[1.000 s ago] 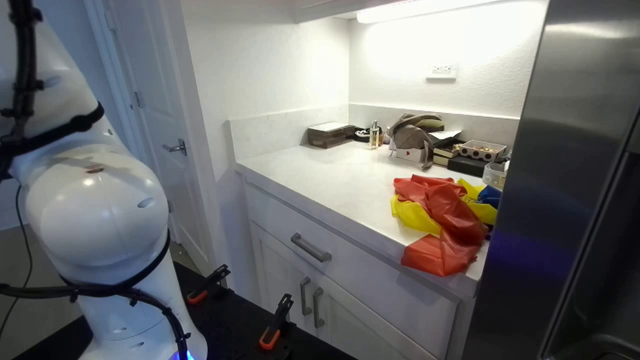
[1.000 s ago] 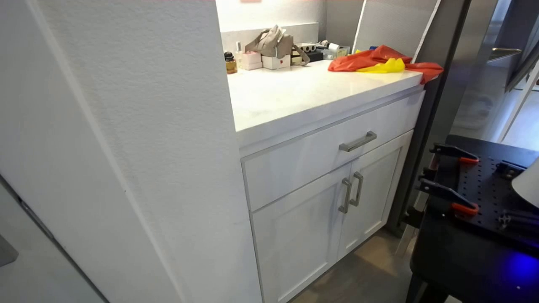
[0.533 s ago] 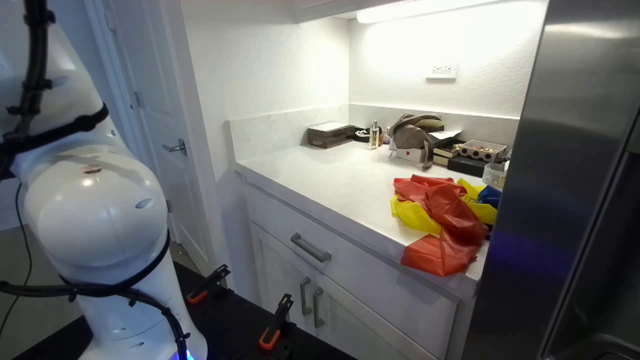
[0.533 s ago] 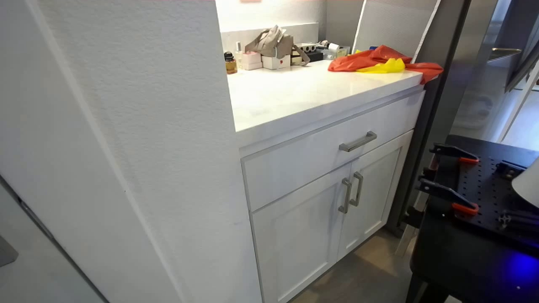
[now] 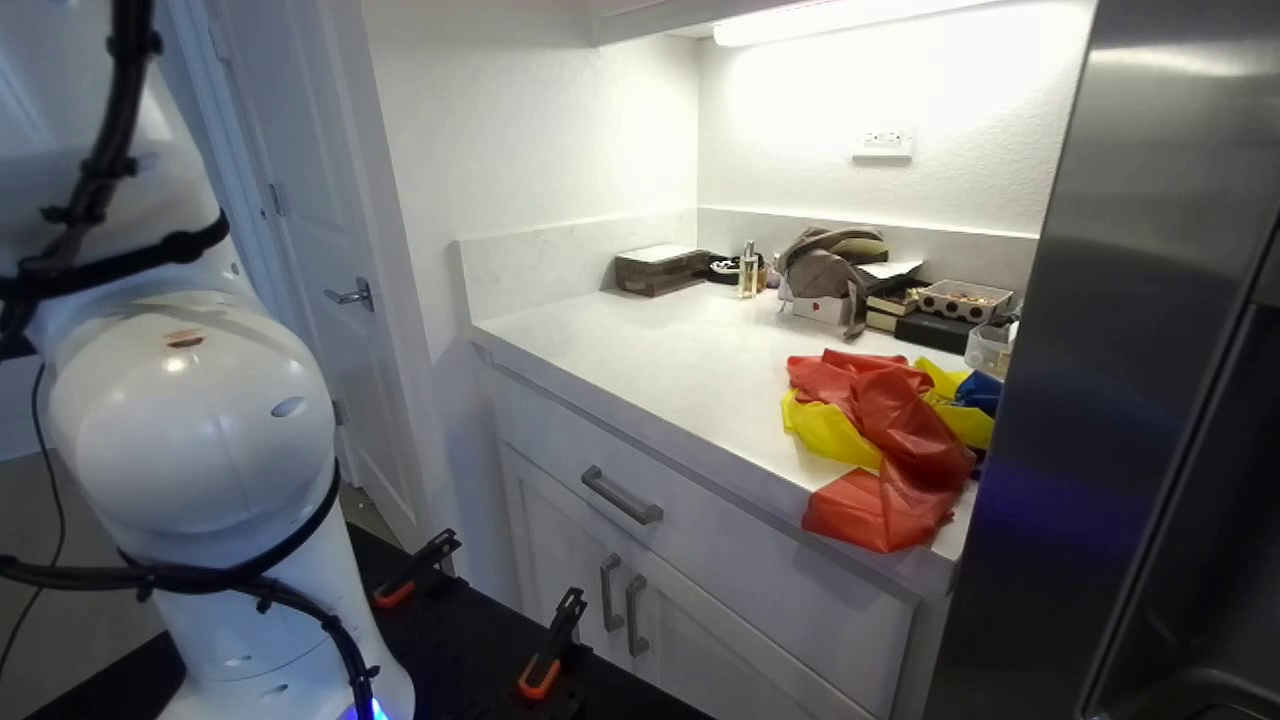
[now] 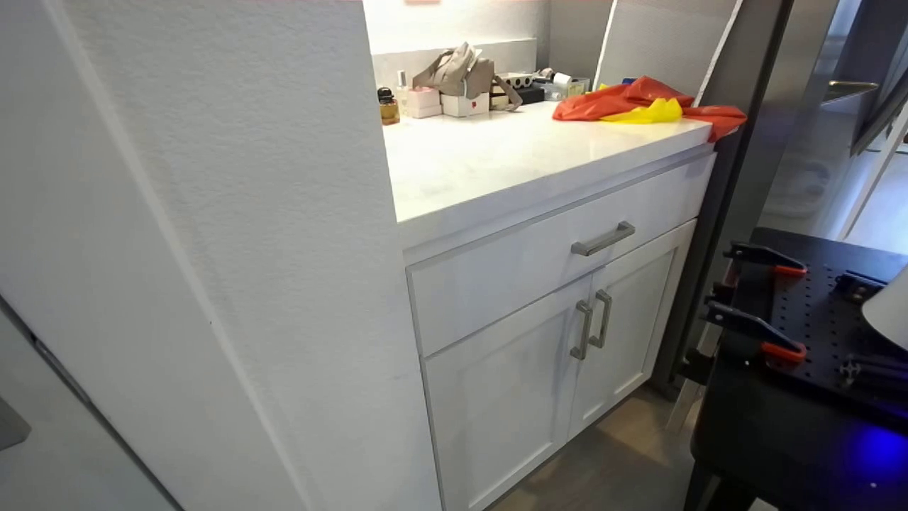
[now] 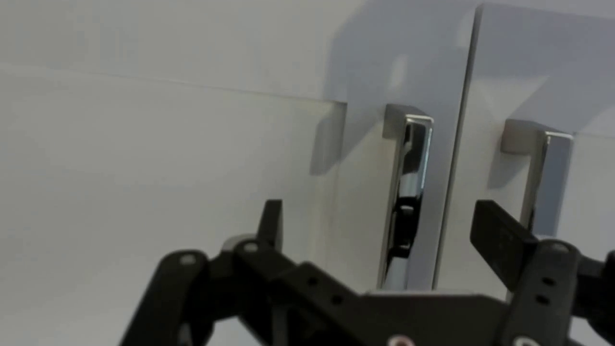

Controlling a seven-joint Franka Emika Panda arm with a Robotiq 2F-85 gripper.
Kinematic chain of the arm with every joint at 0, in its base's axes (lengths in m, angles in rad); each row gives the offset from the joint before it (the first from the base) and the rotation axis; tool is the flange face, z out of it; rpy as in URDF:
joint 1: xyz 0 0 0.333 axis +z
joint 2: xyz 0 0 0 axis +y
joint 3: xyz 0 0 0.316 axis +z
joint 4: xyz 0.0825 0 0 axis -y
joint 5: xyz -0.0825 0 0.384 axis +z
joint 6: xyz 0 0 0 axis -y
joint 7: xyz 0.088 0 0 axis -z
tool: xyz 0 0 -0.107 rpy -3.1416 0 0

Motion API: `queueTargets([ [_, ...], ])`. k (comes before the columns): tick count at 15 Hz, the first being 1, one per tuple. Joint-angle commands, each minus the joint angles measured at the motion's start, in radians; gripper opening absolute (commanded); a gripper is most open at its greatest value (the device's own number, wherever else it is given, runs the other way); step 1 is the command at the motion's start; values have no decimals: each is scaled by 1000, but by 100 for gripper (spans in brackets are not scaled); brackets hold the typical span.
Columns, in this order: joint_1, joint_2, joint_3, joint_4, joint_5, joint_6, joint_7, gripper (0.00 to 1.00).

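Door handles [image 7: 408, 192]: lower ends hidden by claw [image 7: 378, 215]; arm [image 5: 190, 420] cropped top-left.

The upper arm [image 5: 50, 150] has shifted rightward in an exterior view.

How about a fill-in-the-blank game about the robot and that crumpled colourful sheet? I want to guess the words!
1. In the wrist view, the gripper is not shut but ____.
2. That same view shows ____ shiny metal handles.
3. The crumpled sheet on the countertop is red, blue and ____.
4. Apart from its black cables, the robot arm is mostly ____.

Missing words: open; two; yellow; white.
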Motion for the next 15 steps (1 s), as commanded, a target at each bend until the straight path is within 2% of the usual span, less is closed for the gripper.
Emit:
queueTargets([
  [1, 5, 54, -10, 67, 23, 21, -25, 75],
  [2, 4, 62, -10, 75, 21, 23, -25, 74],
  [3, 4, 68, -11, 83, 21, 22, -23, 68],
  [6, 7, 72, -10, 88, 21, 22, -21, 42],
  [10, 7, 67, -13, 89, 14, 10, -10, 15],
  [11, 8, 65, -11, 86, 13, 7, 7, 11],
  [15, 7, 52, -3, 79, -2, -22, 27, 11],
])
